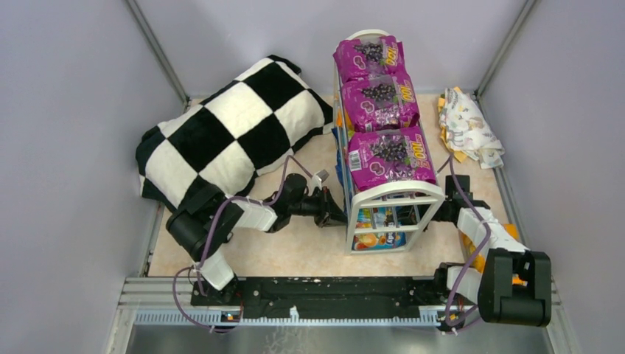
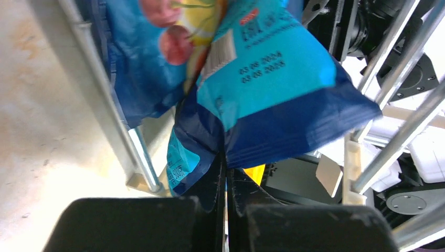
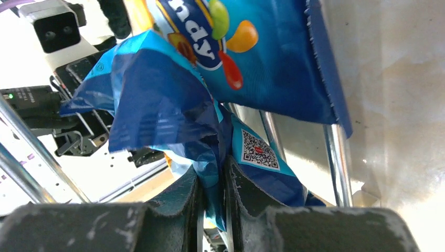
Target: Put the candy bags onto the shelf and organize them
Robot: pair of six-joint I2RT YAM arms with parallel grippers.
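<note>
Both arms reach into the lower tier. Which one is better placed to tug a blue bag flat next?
Probably right: the right gripper is shut on a thick fold of the crumpled blue bag inside the shelf; the left gripper pinches only the thin seam of a blue bag.

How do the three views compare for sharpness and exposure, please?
Top external: evenly lit and sharp, print on the purple candy bags legible atop the shelf. Left wrist: the left hand is dark and soft, the date print on the blue candy bag readable, the right edge washed out. Right wrist: upper left blown out white; the QR code is crisp, the right hand blurred.
</note>
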